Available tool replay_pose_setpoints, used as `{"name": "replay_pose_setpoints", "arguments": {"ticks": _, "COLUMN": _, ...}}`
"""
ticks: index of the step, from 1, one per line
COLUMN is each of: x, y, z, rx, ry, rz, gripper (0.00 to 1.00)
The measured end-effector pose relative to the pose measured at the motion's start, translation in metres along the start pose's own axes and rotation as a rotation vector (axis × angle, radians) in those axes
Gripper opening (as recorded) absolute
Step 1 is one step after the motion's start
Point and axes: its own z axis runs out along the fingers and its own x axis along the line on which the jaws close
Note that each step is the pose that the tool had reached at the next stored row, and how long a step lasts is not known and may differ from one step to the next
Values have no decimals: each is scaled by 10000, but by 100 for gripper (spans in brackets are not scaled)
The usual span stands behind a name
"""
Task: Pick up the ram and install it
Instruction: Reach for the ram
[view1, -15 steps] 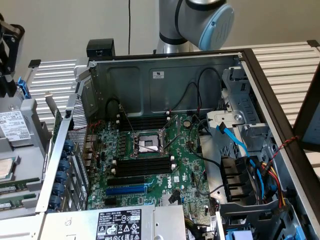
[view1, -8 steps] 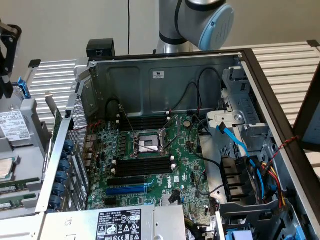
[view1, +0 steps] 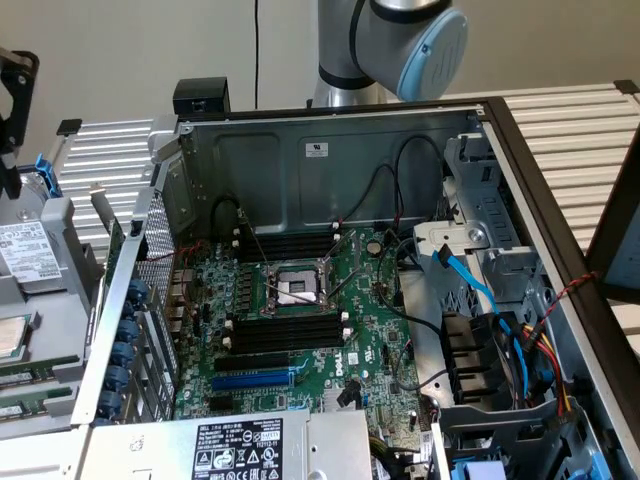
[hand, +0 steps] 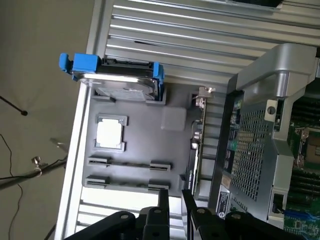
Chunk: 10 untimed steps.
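The pincer (hand: 174, 207) hangs over the gray tray (hand: 145, 130) with its fingers apart and nothing between them. The ram (hand: 125, 184) stands on edge in the tray's clips, just beyond the fingertips and clear of them. A second stick (hand: 125, 163) sits one row farther off. I'd square the fingers across that thin top edge, mid-length, before descending. From above it's a thin dark line; from the side, green.

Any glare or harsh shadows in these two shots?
Exterior view: soft, even light, with one bright glint on the CPU socket. Wrist view: glare whitens the chip on the grey tray and streaks the metal top of the drive.
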Motion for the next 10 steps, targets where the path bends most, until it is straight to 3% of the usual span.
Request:
{"name": "replay_pose_setpoints", "arguments": {"ticks": 6, "x": 98, "y": 13, "z": 46, "rx": -216, "ry": -4, "rz": -490, "gripper": 25}}
{"name": "replay_pose_setpoints", "arguments": {"ticks": 10, "x": 204, "y": 29, "z": 57, "rx": -243, "ry": 5, "rz": -671, "gripper": 25}}
